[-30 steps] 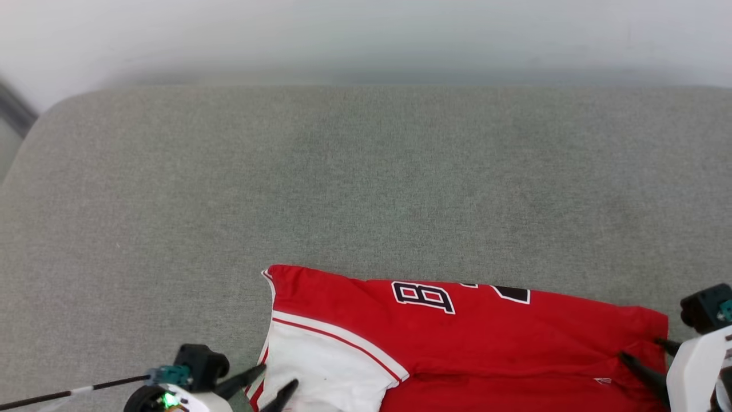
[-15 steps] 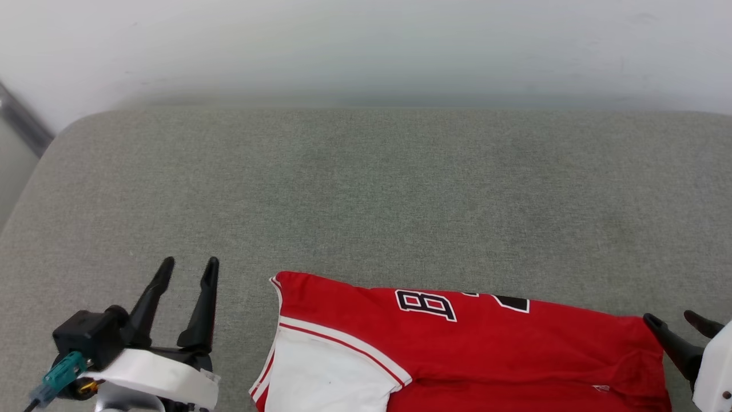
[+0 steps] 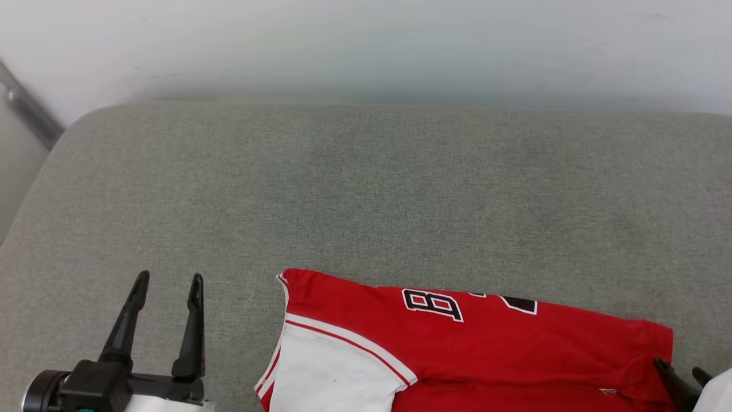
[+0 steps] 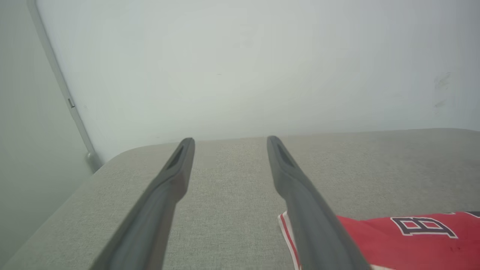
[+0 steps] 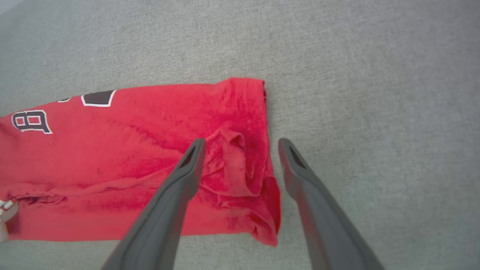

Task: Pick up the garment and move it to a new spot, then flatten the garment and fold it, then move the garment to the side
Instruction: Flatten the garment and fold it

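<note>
Currently your garment lies flat at the near right of the grey padded surface, with bare room far and left of it. Its lettering shows a "B"; the rest is cut off. Left end effector and right end effector both stand apart, empty.

Left tool: I note two long dark fingers, slim and tapering to rounded tips, seated in a black block. A black cylindrical part adjoins that block, and a white casing runs beneath it. In the left wrist view my fingers read matte dark grey, each with a narrow recessed slot inside the tip. Right tool: the same dark tapered tips, backed by a white housing; identical slots appear in the right wrist view.
</note>
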You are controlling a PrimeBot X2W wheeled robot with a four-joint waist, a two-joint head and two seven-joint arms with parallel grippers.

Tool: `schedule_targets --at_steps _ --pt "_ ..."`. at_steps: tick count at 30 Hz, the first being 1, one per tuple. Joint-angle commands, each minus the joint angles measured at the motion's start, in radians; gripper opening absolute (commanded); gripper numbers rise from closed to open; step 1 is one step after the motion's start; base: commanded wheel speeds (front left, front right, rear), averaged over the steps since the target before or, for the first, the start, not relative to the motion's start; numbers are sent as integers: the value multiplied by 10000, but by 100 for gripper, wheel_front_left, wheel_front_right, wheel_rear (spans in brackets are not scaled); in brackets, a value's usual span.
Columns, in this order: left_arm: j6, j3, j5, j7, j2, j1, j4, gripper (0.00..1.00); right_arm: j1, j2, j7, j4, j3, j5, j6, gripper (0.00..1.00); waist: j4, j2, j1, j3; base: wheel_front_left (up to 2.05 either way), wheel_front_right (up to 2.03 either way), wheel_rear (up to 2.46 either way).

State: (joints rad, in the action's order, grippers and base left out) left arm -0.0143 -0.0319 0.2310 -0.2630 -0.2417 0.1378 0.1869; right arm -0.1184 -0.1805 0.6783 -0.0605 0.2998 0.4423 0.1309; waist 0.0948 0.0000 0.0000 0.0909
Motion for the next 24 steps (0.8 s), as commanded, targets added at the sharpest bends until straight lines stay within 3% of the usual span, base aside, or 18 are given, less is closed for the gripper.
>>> schedule_targets --at_steps 1,6,13,24 --pt "-309 130 -327 -19 177 161 25 100 -49 211 -59 197 208 -156 -2 100 39 0 0 60 0 0 0" --pt "-806 336 -707 -20 598 -63 29 100 194 425 -81 815 502 -269 -2 100 155 0 0 306 0 0 0" --pt "-1080 282 -866 -20 876 -355 -82 100 555 613 -113 1784 625 -100 -2 100 351 0 0 616 0 0 0" --pt "-1154 419 -879 -20 1045 -501 -252 100 28 1108 488 2939 -834 645 56 100 535 0 0 742 0 0 0"
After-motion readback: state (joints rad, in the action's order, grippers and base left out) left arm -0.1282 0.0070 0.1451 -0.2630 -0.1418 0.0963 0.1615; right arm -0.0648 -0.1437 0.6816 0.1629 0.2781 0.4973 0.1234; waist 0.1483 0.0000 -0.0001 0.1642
